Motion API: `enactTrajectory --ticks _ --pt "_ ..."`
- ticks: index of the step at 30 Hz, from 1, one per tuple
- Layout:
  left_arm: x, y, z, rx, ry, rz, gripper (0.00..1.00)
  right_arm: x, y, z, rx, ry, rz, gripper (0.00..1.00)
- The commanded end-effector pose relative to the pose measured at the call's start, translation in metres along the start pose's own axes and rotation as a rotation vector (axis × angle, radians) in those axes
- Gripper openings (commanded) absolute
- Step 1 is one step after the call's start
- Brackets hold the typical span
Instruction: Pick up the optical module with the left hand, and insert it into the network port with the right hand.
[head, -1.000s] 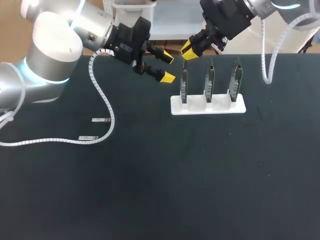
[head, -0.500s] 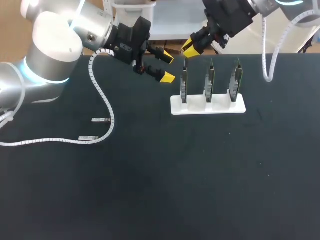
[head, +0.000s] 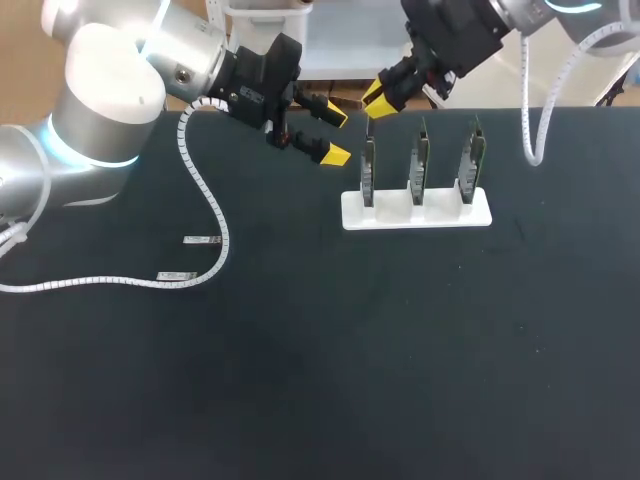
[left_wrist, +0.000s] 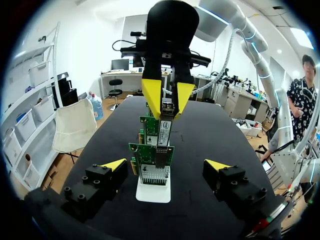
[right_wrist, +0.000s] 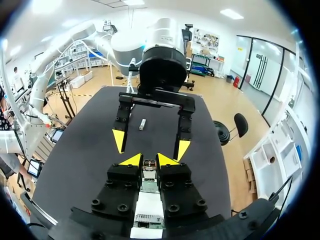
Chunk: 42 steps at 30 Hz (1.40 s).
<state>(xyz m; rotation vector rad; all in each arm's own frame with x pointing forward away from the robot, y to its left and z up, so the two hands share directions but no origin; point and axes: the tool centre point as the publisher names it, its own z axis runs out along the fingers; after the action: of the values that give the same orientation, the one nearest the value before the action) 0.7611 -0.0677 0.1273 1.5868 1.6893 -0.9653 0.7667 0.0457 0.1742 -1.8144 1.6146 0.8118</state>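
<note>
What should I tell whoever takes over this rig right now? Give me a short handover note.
Left gripper: open and empty, hanging beside the white stand.
Right gripper: shut on the optical module, held upright over the end card on the left arm's side.
Done: the module is off the table and in the inserting gripper.
Left: press it down into that card's network port; whether it has entered yet cannot be told.
Also: a spare module and a second one lie on the table.
</note>
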Motion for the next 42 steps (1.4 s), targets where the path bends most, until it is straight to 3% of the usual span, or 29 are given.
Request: enactTrajectory --ticks 1,42 --pt "0.000 0.002 0.000 0.004 0.002 0.001 1.00 0.000 -0.002 0.001 -0.004 -0.003 0.007 0.00" --pt "0.000 0.002 0.000 0.004 0.002 0.001 1.00 0.015 0.000 0.012 -0.014 0.029 0.036 0.00"
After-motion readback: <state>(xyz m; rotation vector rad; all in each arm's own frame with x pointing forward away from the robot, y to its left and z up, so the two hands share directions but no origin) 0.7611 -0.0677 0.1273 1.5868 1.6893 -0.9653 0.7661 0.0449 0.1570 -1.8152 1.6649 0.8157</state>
